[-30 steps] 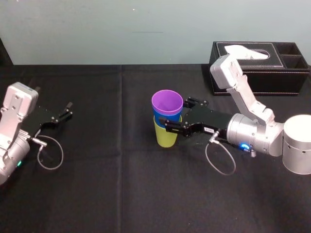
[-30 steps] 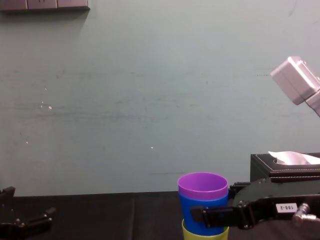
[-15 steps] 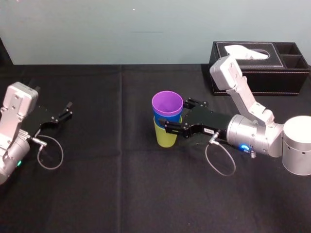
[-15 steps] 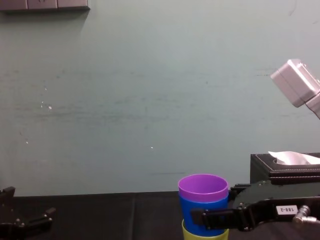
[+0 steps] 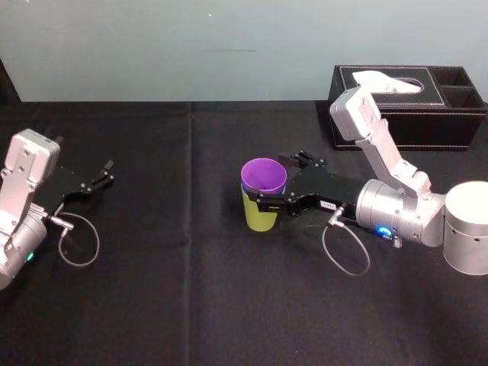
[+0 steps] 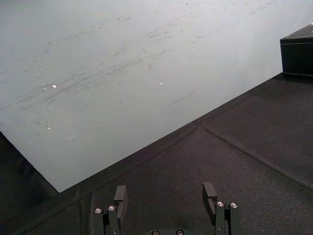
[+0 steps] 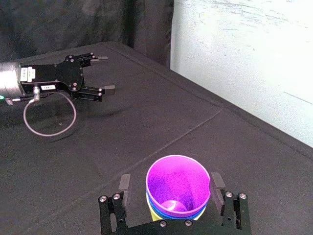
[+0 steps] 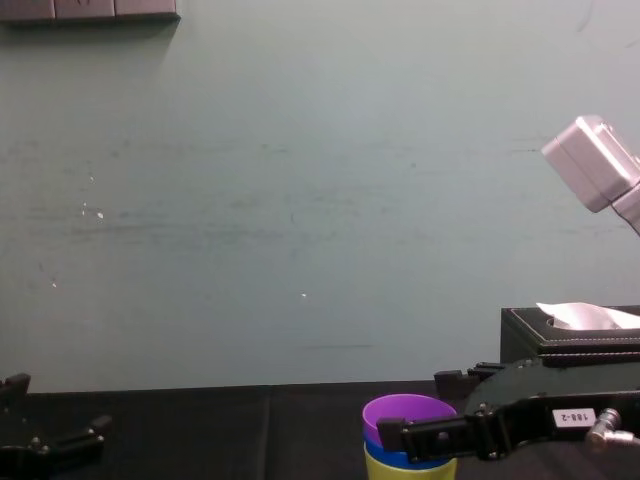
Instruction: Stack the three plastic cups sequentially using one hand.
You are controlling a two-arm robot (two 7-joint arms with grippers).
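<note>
The three plastic cups stand nested upright at the table's middle. The purple cup (image 5: 264, 175) sits deep in the blue cup (image 5: 245, 190), of which a thin rim shows. Both rest in the lime-green cup (image 5: 258, 214) at the bottom. My right gripper (image 5: 273, 181) is open, one finger on each side of the stack's upper part with small gaps, as the right wrist view shows around the purple cup (image 7: 178, 183). In the chest view the purple cup (image 8: 398, 411) sits low beside that gripper (image 8: 425, 410). My left gripper (image 5: 103, 174) rests open and empty at the far left.
A black tissue box (image 5: 412, 114) stands at the back right, behind my right arm. Black cloth (image 5: 168, 290) covers the table, with free room in front of and left of the stack. A cable loops below each wrist.
The right gripper's fingers have spread apart. The purple and blue cups have dropped lower into the green cup. The left arm has not moved.
</note>
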